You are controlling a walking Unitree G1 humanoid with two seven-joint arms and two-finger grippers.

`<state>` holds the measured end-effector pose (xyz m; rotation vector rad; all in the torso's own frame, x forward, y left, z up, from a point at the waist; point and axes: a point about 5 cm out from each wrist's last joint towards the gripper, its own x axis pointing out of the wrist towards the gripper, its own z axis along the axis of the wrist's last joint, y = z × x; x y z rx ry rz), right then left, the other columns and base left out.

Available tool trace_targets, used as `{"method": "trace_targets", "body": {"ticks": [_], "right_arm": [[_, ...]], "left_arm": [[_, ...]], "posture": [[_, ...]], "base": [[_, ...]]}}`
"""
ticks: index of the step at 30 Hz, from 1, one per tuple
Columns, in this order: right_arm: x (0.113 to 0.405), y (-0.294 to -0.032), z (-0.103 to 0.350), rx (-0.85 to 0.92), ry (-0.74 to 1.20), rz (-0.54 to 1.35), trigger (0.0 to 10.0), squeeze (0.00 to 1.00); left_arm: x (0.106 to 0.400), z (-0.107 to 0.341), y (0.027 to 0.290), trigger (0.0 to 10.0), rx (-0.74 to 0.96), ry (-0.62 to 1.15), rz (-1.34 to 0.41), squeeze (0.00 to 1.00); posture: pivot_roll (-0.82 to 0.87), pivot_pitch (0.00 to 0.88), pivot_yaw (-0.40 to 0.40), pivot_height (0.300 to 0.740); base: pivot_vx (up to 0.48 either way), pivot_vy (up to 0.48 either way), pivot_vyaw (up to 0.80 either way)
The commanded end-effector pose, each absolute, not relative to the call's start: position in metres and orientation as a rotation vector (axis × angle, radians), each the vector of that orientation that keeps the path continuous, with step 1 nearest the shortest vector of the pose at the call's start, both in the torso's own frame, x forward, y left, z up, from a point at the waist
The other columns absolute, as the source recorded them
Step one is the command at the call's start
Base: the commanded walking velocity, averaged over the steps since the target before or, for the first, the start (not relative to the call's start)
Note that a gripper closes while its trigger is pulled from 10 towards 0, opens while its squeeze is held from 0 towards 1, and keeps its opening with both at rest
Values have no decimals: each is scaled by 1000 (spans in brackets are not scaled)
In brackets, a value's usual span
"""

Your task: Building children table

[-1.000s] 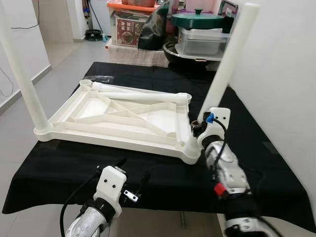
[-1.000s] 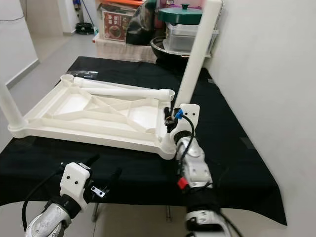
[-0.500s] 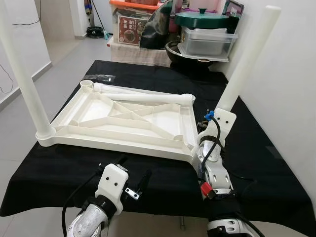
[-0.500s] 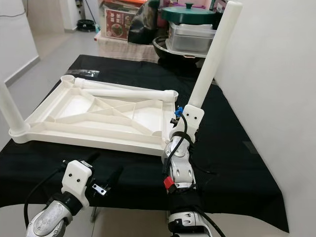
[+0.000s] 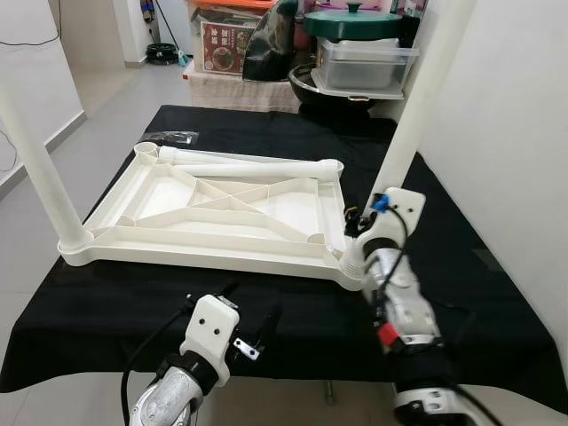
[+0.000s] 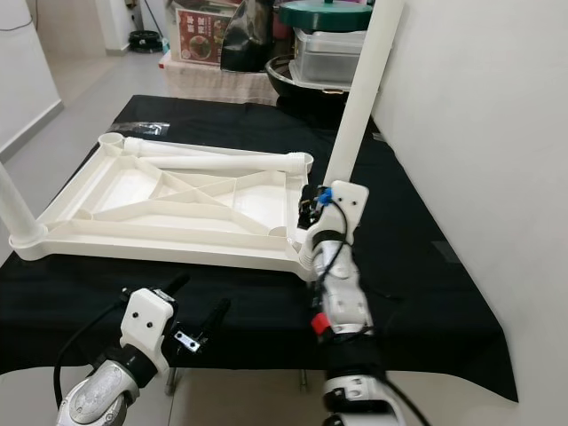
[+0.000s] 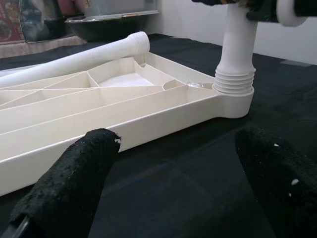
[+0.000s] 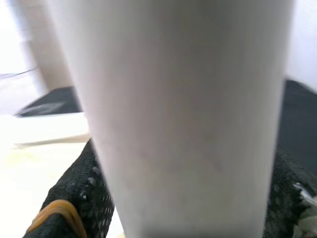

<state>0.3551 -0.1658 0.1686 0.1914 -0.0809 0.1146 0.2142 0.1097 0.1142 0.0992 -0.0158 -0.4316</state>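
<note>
Black cloth (image 5: 497,293) | ribbed white tabletop (image 5: 213,209) | right pincer (image 6: 311,206) grips smooth leg (image 5: 415,111)

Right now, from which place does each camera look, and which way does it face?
Left and right eye views: on the head, looking forward and down at the white tabletop on the black cloth; both arms show.
Left wrist view: on the left wrist, low, looking between its open fingers at the near-right corner socket.
Right wrist view: on the right wrist, pressed close to the upright leg, fingers either side.
Shared: left wrist and eye views both show that leg.
</note>
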Motion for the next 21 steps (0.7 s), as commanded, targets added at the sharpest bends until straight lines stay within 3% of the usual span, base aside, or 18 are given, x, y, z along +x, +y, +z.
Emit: {"method": "trace_targets", "body": {"ticks": [1,5,12,16,21], "right_arm": [[357,-165,174,206,-96,229,10000,0],[358,-177,182,168,-79,517,10000,0],[361,-169,196,189,-15,909,10000,0],[362,-159,203,189,19,1102,10000,0],[365,-151,204,142,19,1208,10000,0]], "left_arm": [[214,111,108,10000,99,-8,-436,0],[215,111,107,10000,100,-13,-436,0],[217,111,106,10000,102,-20,-439,0],[217,112,105,10000,103,-26,-443,0],[217,112,103,10000,103,-28,-447,0]], "posture": [[105,0,-112,740],[103,0,-114,740],[124,0,-125,740],[136,0,-126,740],[149,0,-132,740]], "base": [[0,0,0],[0,0,0],[0,0,0],[0,0,0],[0,0,0]]}}
